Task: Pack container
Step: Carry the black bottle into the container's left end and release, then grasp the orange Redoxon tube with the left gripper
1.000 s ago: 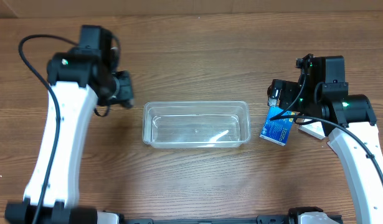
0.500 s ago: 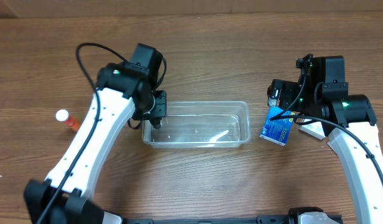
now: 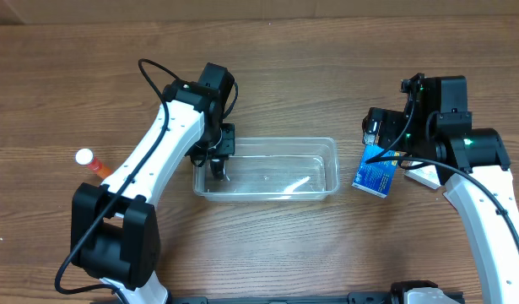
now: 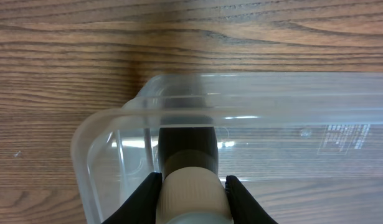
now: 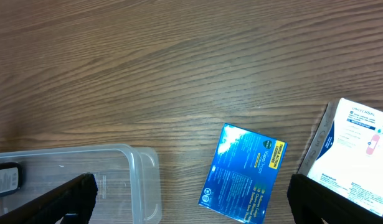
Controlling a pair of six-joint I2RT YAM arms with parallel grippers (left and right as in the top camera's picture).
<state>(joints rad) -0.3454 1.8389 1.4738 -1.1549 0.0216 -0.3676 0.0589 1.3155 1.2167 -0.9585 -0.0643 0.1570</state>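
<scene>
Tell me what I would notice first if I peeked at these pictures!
The big clear container in the middle of the wooden table, where the left pincer holds a dark bottle with a white cap at its left end. Next, the bright blue box lying on the table just right of it, and a little orange tube far to the left.

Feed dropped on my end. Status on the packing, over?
Left pincer shut on small bottle, over left end of container. Right pincer open above blue packet, outside it. Nothing blocking the container.
</scene>
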